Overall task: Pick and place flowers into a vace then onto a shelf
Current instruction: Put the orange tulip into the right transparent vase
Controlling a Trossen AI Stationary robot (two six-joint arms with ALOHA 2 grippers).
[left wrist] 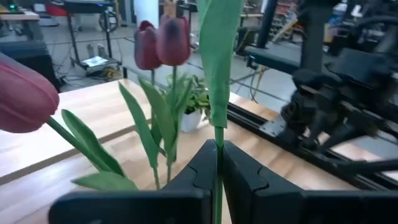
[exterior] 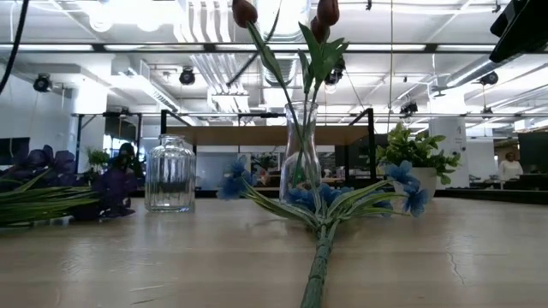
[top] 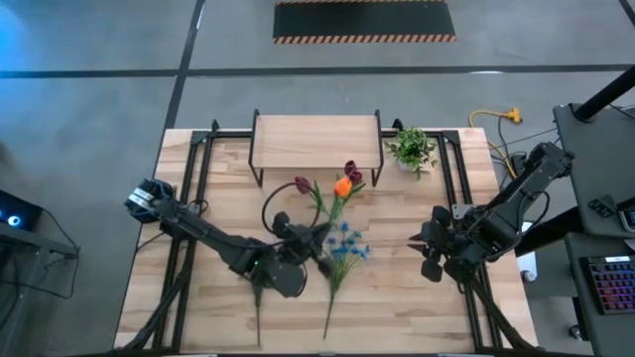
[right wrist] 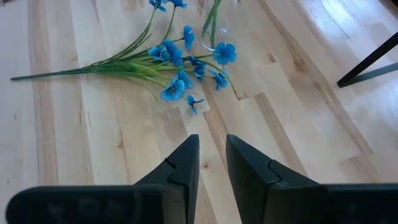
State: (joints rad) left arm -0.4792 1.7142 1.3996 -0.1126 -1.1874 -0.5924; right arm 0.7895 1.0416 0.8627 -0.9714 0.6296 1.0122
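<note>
A slender glass vase stands mid-table with dark red tulips in it. The tulips also show in the left wrist view. My left gripper is above the vase, shut on an upright green flower stem. In the high view the orange bud lies just beyond it. The blue blooms lie flat on the table, stem toward the near edge. The purple cluster lies at the left. The shelf stands at the far edge. My right gripper is open and empty, to the right of the blue blooms. My left gripper pinches the green stem between its two fingers, just below a long leaf. The fingers come about level from the table's left and lie across the stem. The stem stands upright. Its bloom is out of the wrist view and its lower part shows between the fingers.
A ribbed clear glass jar stands left of the vase. A leafy potted plant stands right of the shelf. Bare wood lies between the blue blooms and my right gripper.
</note>
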